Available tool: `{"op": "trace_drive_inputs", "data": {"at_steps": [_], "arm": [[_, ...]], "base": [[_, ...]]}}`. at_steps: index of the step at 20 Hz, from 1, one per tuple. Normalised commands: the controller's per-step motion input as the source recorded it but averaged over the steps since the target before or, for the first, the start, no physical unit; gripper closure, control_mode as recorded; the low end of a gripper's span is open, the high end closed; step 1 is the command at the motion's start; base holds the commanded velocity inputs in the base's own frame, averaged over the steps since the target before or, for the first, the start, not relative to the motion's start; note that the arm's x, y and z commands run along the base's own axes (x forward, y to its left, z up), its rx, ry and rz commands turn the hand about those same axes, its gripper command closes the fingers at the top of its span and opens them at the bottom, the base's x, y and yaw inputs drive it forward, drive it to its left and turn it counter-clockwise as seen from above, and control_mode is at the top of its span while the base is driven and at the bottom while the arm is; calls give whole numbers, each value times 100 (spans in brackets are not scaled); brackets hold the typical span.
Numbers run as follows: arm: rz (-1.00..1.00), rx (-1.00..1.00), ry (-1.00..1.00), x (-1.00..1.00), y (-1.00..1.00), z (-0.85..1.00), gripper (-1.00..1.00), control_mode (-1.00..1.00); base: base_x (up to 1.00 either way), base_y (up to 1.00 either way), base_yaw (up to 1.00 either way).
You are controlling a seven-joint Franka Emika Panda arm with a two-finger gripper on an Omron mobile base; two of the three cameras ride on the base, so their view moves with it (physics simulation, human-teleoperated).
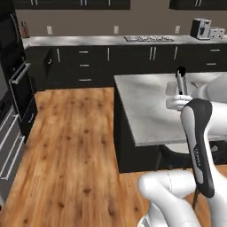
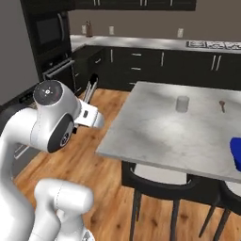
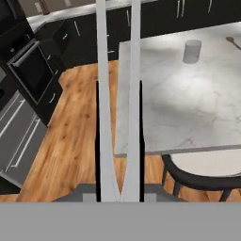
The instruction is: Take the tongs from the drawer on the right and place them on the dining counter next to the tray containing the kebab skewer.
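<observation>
Beside the dining counter (image 3: 188,108), the hand (image 3: 119,188) grips the tongs (image 3: 117,94), pointing straight outward.

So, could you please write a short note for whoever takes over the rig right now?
Gripper: jaws shut on the tongs, which stick out straight ahead of the hand.
Tongs: in hand, out of the drawer, carried over the wood floor short of the dining counter.
Tray: a blue edge shows at the counter's right side in the right base view; the skewer is not visible.
Done: tongs picked up.
Left: move over the counter and set the tongs down beside the tray.
</observation>
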Motion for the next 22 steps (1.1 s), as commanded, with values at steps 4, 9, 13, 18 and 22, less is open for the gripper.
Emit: {"op": "trace_drive_inputs", "data": {"at_steps": [4,9,13,18,22], "arm": [[0,0,0,0,0,0,100,100],[0,0,0,0,0,0,100,100],[0,0,0,0,0,0,100,100],[0,0,0,0,0,0,100,100],[0,0,0,0,0,0,100,100]], "base": [[-58,-100,6],[-49,-100,6],[-23,-100,10],[0,-100,17],[0,-100,15]]}}
